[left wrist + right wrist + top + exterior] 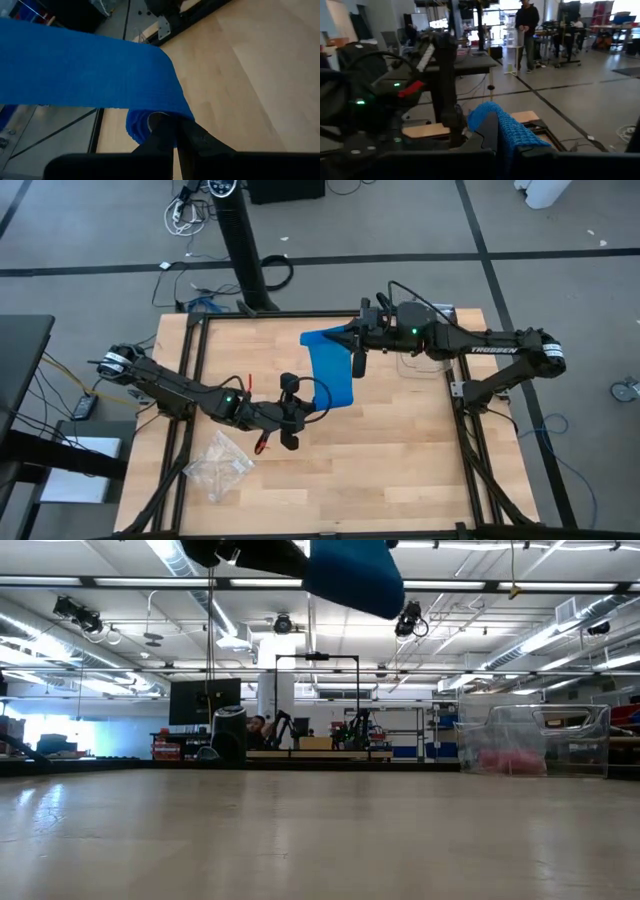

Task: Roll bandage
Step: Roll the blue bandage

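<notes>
The table [400, 470] is a pale wooden top in a black frame, and above its middle the bandage [330, 370] hangs in the air as a broad blue strip stretched between the two arms, clear of the wood. Much of it is already wound; only the stretch between the grippers is still flat. The wound part is at the left gripper [291, 412]: the left wrist view shows a thick blue roll with a hollow centre held right at the fingertips, with the wide strip running away from it. So, as I judge it, the rolling is well along (many turns already) and only the stretch between the grippers is left to wind up.

The left arm reaches in from the table's left edge toward the middle, its gripper clenched tight on the rolled end of the bandage. The right arm comes in from the right along the far edge, and the right gripper [357, 345] is closed on the other end of the strip, holding it up; in the right wrist view the blue weave drapes over its fingers [487, 132]. A crumpled clear plastic bag [222, 463] lies on the table near the left arm, apart from the bandage.
</notes>
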Robot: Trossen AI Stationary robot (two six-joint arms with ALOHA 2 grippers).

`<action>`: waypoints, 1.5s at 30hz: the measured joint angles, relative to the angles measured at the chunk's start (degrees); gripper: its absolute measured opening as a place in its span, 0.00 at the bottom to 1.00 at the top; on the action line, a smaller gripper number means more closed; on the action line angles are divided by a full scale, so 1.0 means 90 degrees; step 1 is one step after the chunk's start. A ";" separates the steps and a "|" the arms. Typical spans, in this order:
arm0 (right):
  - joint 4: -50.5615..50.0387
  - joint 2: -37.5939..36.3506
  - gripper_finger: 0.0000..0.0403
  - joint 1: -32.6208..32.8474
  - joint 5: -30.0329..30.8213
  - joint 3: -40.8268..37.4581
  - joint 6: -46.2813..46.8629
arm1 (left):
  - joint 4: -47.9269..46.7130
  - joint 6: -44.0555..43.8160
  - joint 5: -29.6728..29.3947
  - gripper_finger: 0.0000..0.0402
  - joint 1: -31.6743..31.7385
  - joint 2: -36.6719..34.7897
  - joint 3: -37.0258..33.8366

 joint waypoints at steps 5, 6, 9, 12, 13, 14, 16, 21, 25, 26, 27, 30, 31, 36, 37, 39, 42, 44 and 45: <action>-0.0121 0.0140 0.00 -0.0198 -0.0102 0.0002 0.0006 | 0.0116 0.0176 0.0003 0.02 -0.0111 -0.0002 0.0000; -0.0172 0.0167 0.00 -0.0227 -0.0103 0.0000 0.0003 | 0.0120 0.0178 -0.0002 0.02 -0.0136 -0.0002 0.0000; -0.0096 0.0255 0.00 -0.0337 -0.0099 0.0000 -0.0014 | 0.0137 0.0177 -0.0055 0.02 -0.0221 -0.0002 0.0000; -0.0016 0.0255 0.00 -0.0458 -0.0097 0.0000 -0.0009 | 0.0098 0.0173 -0.0317 0.02 -0.0343 -0.0002 0.0000; 0.0015 0.0247 0.00 -0.0480 -0.0097 0.0000 0.0012 | 0.0077 0.0173 -0.0412 0.02 -0.0384 -0.0002 0.0000; 0.0018 0.0223 0.00 -0.0489 -0.0097 0.0000 0.0024 | 0.0064 0.0173 -0.0500 0.02 -0.0420 -0.0002 0.0000; 0.0126 0.0184 0.00 -0.0489 -0.0099 0.0000 0.0030 | 0.0048 0.0161 -0.0579 0.02 -0.0479 -0.0002 0.0000; 0.0216 0.0072 0.00 -0.0471 -0.0098 0.0000 0.0003 | -0.0108 -0.0021 -0.0621 0.02 -0.0555 -0.0005 0.0000; 0.0135 0.0065 0.00 -0.0458 -0.0099 0.0000 0.0003 | 0.0013 -0.0014 -0.0644 0.02 -0.0690 -0.0005 0.0000; 0.0092 0.0085 0.00 -0.0458 -0.0099 0.0000 0.0003 | 0.0105 0.0021 -0.0643 0.02 -0.0739 -0.0005 0.0000; 0.0005 0.0102 0.00 -0.0462 -0.0097 0.0000 0.0001 | 0.0198 0.0071 -0.0646 0.02 -0.0779 -0.0005 0.0000; -0.0256 0.0220 0.00 -0.0482 -0.0105 -0.0002 -0.0013 | 0.0359 0.0137 -0.0781 0.02 -0.0891 -0.0008 0.0000; -0.0380 0.0255 0.01 -0.0482 -0.0117 -0.0002 0.0025 | 0.0402 0.0142 -0.0789 0.02 -0.0931 -0.0012 0.0000; -0.0690 0.0476 0.04 -0.0482 -0.0133 -0.0002 0.0425 | 0.0481 0.0142 -0.0919 0.02 -0.1133 -0.0019 0.0002; -0.0781 0.0500 0.05 -0.0482 -0.0133 -0.0002 0.0529 | 0.0498 0.0143 -0.0960 0.02 -0.1178 -0.0019 0.0002; -0.0914 0.0556 0.08 -0.0473 -0.0135 -0.0010 0.0644 | 0.0609 0.0141 -0.1015 0.02 -0.1274 -0.0019 0.0003; -0.1133 0.0583 0.13 -0.0437 -0.0146 -0.0005 0.0758 | 0.0702 0.0138 -0.1029 0.02 -0.1388 -0.0019 0.0005; -0.1202 0.0585 0.17 -0.0431 -0.0154 -0.0005 0.0773 | 0.0762 0.0110 -0.1036 0.02 -0.1445 -0.0019 0.0005; -0.1245 0.0583 0.19 -0.0403 -0.0150 -0.0004 0.0776 | 0.0767 0.0082 -0.1042 0.02 -0.1471 -0.0019 0.0005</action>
